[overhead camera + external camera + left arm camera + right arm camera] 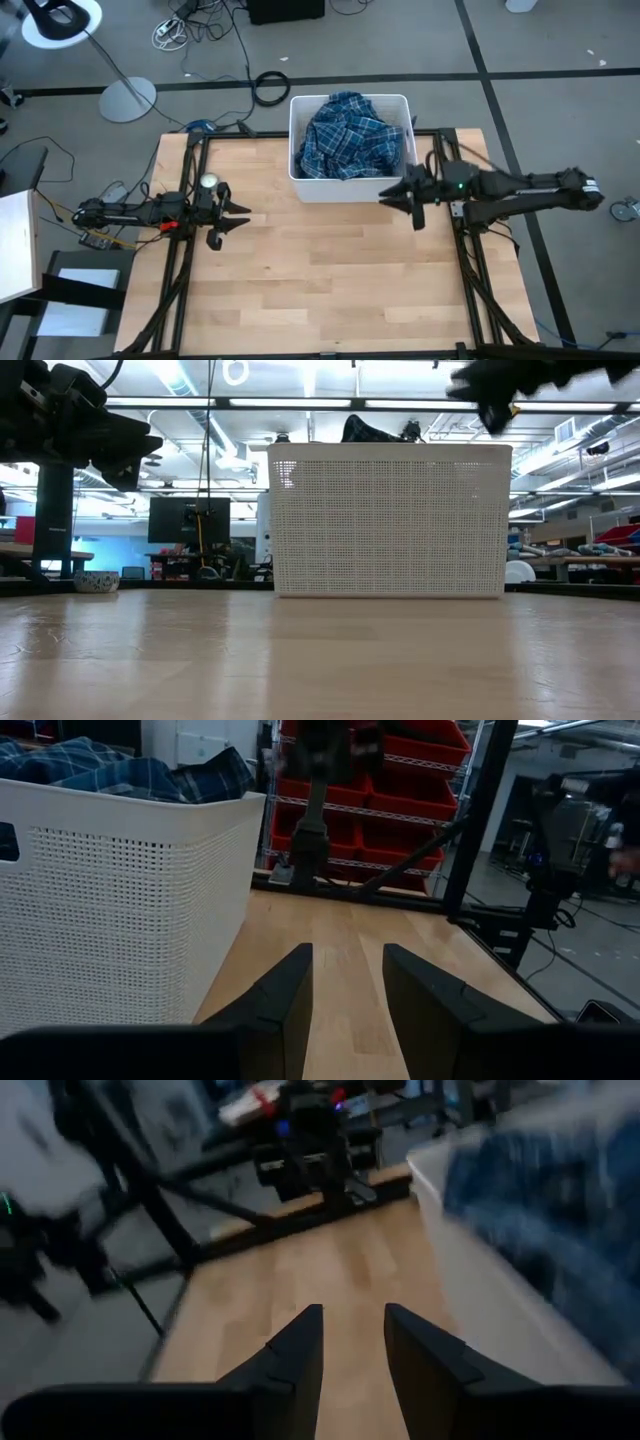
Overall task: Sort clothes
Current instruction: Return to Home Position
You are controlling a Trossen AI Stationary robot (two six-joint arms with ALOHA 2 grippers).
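The blue-white plaid shirt (347, 135) lies crumpled in the white plastic bin (348, 190) at the table's far middle, its folds rising above the rim; it also shows in the left wrist view (120, 775) and the right wrist view (540, 1210). No other garment is in view. My left gripper (238, 218) is open and empty above the table's left part, pointing toward the right edge. My right gripper (393, 197) is open and empty, raised beside the bin's near right corner, pointing left. The wrist views show the gaps between the left fingers (348, 990) and the right fingers (353, 1345).
The bin (390, 520) stands on the bare wooden tabletop (330, 280). Dark frame rails (185, 200) run along the table's left and right sides. A lamp base (127, 98) and cables lie on the floor beyond the far edge.
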